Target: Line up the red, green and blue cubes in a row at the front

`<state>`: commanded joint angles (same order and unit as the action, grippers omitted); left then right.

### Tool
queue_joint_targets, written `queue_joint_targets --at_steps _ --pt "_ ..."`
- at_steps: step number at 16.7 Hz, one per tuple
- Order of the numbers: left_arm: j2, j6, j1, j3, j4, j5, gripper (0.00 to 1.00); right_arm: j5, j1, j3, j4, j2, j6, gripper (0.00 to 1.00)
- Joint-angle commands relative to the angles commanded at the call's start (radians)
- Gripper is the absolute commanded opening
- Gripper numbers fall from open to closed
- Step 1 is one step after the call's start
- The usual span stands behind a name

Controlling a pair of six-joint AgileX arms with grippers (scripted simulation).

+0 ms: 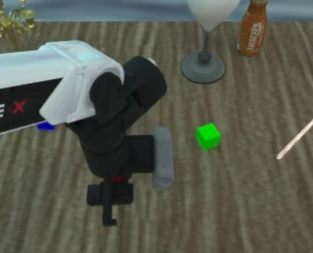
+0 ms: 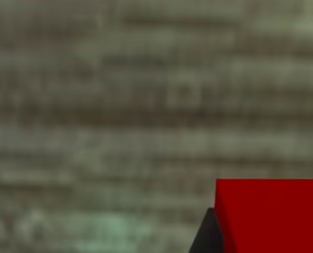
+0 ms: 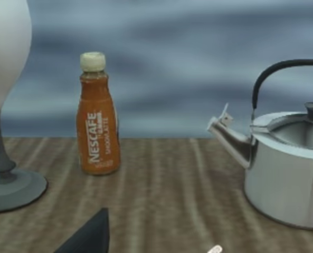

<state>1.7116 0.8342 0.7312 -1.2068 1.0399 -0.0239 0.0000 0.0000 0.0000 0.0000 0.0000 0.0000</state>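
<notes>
Red cube point(image 2: 272, 216) sat in the left claw point(image 1: 113, 197), low over the desk point(image 1: 240, 200) near its front, left of centre; from above only a sliver of red showed under the black wrist, while the left wrist view had the cube's face large with one dark finger point(image 2: 209, 237) touching its side, so the claw was closed on it. Green cube point(image 1: 208, 136) lay on the desk near the middle, well apart to the right of that claw. Blue cube point(image 1: 45, 125) peeked out from under the white left arm at the left side. At the back stood a grey-footed glass point(image 1: 202, 66) and beside it a brown bottle point(image 1: 252, 29). A pale stick point(image 1: 301, 134) lay at the right edge. The right claw did not show from above; its wrist view showed the bottle, a steel kettle point(image 3: 288, 174), and I cannot tell how its fingers stood
</notes>
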Motion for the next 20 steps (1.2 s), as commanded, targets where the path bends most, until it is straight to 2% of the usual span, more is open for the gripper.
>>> queue_joint_targets --at_steps 8,13,20 --pt "0.095 0.001 0.003 0.151 -0.254 -0.001 0.00 0.000 0.000 0.000 0.000 0.000 0.000 1.00" --pt "0.106 0.002 0.004 0.166 -0.276 -0.001 0.00 0.000 0.000 0.000 0.000 0.000 0.000 1.00" --pt "0.106 0.002 0.004 0.166 -0.276 -0.001 0.53 0.000 0.000 0.000 0.000 0.000 0.000 1.00"
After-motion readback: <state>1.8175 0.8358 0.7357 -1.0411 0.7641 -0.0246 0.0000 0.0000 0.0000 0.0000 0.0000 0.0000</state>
